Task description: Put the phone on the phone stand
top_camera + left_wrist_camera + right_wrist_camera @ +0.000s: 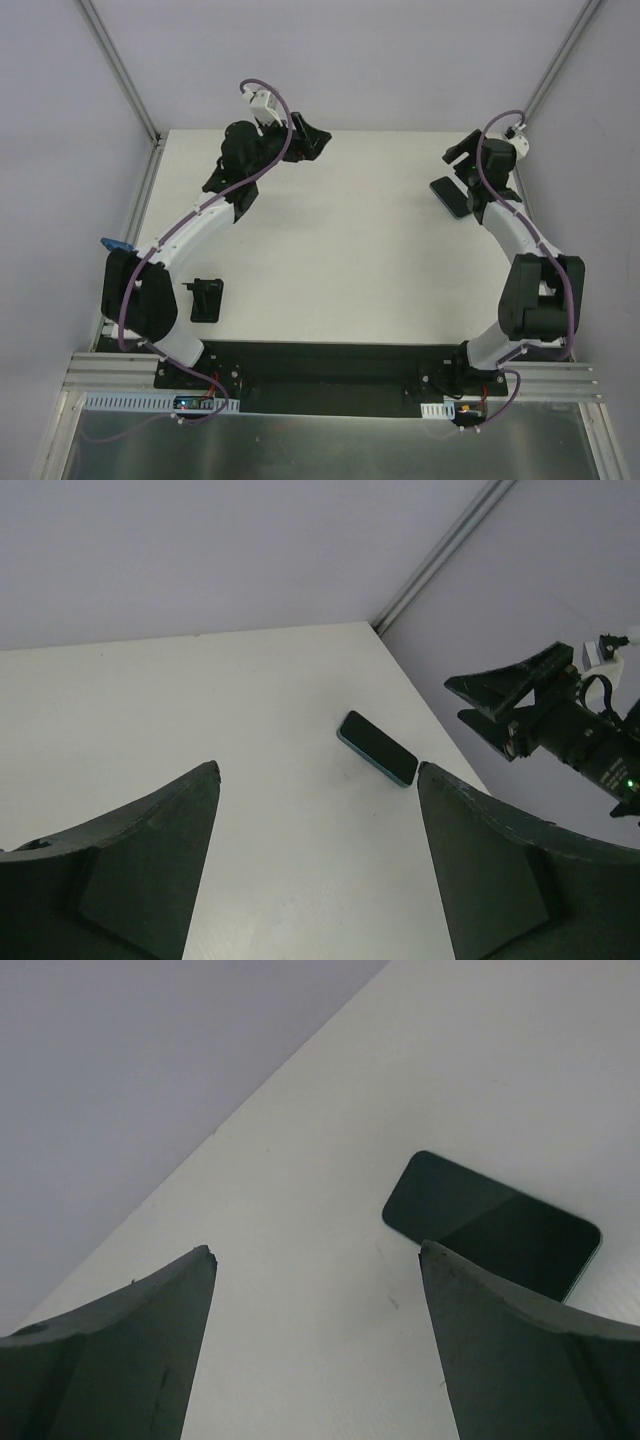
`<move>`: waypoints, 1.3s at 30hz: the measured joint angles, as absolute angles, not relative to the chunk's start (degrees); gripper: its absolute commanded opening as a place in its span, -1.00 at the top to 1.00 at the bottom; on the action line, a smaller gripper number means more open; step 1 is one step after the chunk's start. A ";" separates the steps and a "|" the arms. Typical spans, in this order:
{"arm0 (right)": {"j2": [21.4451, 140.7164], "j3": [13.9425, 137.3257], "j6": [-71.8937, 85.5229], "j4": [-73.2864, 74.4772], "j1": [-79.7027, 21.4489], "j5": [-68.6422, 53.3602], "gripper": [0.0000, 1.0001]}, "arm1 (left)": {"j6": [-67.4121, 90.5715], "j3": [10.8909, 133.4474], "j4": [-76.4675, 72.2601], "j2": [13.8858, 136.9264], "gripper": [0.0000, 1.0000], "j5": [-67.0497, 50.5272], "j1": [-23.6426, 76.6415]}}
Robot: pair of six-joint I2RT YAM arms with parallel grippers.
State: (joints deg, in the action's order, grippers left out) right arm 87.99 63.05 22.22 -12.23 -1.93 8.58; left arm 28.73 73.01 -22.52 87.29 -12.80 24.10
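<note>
The phone (449, 197) is a thin glossy black slab with a teal edge. It lies flat at the table's back right, just below my right gripper (462, 155). In the right wrist view the phone (490, 1225) lies just past the right fingertip, and the gripper (315, 1250) is open and empty above the table. My left gripper (300, 145) is open and empty at the back left. Its view (318, 770) shows the phone (378, 747) far ahead. No stand with a disc base and stem shows in any view.
A small blocky matte black piece (207, 298) stands near the left arm's base; I cannot tell from above what it is. Grey walls close the table's back and sides. The right gripper (520, 705) also shows in the left wrist view.
</note>
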 measured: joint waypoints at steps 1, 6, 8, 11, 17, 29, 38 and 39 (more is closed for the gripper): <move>90.26 64.84 23.51 -11.14 -0.25 8.62 -0.71 | 28.42 73.84 -23.88 89.14 -0.60 -13.63 24.32; 101.10 75.05 25.04 -6.66 4.67 8.03 -0.72 | 27.42 74.65 -28.71 95.11 -0.79 -18.00 24.40; 103.57 76.97 24.69 -4.78 6.28 7.49 -0.73 | 27.29 74.67 -29.21 96.42 -0.89 -19.46 24.40; 108.33 81.47 24.27 -0.82 9.06 5.32 -0.74 | 27.57 74.81 -29.58 98.43 -0.98 -21.89 24.40; 118.72 90.43 23.00 6.07 12.73 0.67 -0.75 | 29.69 75.29 -30.13 101.23 -0.98 -25.36 24.40; 128.86 100.31 22.09 15.40 12.99 -8.23 -0.73 | 31.38 74.56 -31.07 100.86 -0.98 -26.63 24.40; 128.38 99.20 21.63 15.64 11.77 -12.49 -0.75 | 31.38 74.04 -31.09 100.05 -0.96 -26.63 24.40; 127.85 98.48 21.21 15.79 11.33 -12.53 -0.75 | 31.46 74.04 -31.16 99.94 -0.95 -26.65 24.40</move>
State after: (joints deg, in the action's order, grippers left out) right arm 127.85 98.48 21.21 15.79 11.33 -12.53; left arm 31.46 74.04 -31.16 99.94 -26.65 24.40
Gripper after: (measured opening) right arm 0.871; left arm 0.981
